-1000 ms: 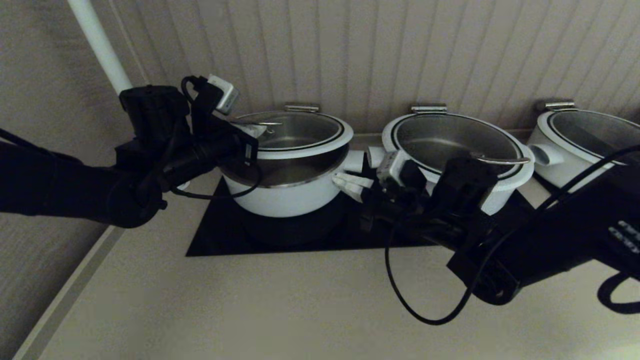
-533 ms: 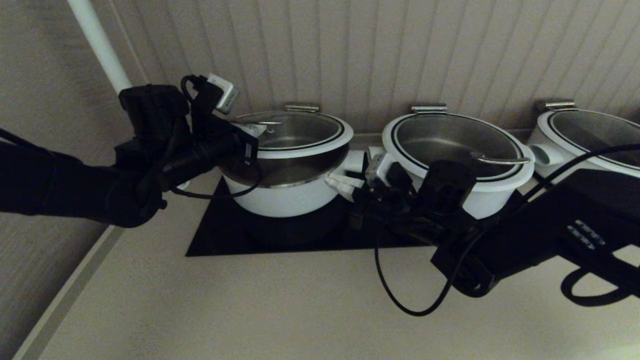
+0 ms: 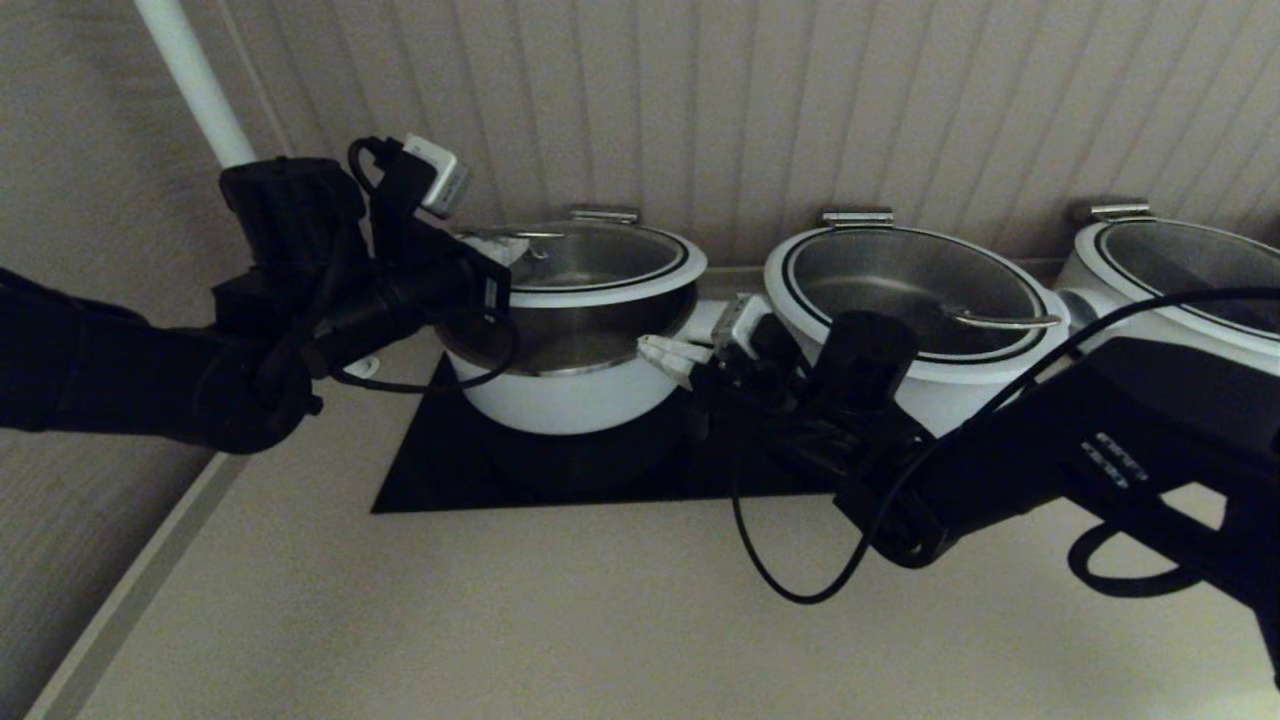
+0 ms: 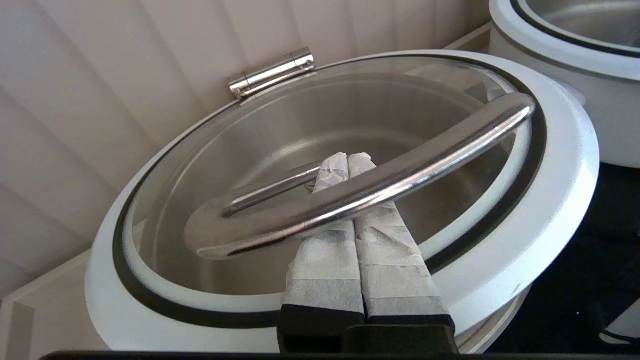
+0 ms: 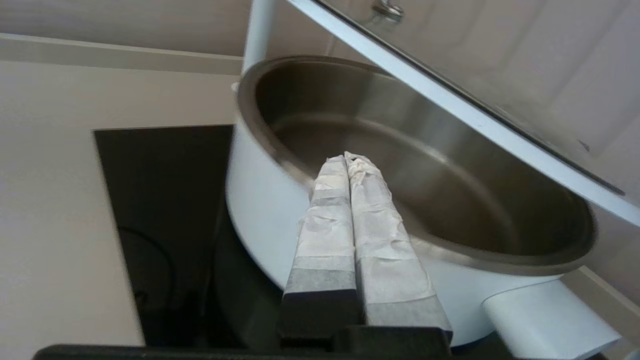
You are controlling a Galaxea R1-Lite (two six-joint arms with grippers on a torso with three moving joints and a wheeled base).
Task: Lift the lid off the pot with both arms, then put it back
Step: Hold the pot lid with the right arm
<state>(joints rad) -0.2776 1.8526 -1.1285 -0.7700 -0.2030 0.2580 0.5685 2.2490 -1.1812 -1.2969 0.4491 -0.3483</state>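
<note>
The lid (image 3: 640, 290) is tilted up, its near-left side raised over the white pot (image 3: 570, 400). My left gripper (image 3: 505, 250) is shut, and its fingers pass under the lid's looped steel handle (image 4: 400, 175), which lies across them. The left wrist view shows this gripper (image 4: 347, 160) over the glass, with the lid's white ring (image 4: 550, 200) around it. My right gripper (image 3: 662, 355) is shut and empty at the pot's right rim, below the raised lid. In the right wrist view its tips (image 5: 345, 159) reach the pot's steel rim, with the pot wall (image 5: 260, 200) below and the lid edge (image 5: 450, 107) above.
Two other white pots with lids stand to the right (image 3: 905, 290) and far right (image 3: 1170, 270). The pots sit on a black cooktop (image 3: 450, 470) against a ribbed wall. A white pipe (image 3: 190, 80) rises at the left. The pot's stub handle (image 5: 545, 320) is beside my right gripper.
My left gripper has risen a little, tilting the lid higher. My right gripper has moved left, up to the pot's right rim.
</note>
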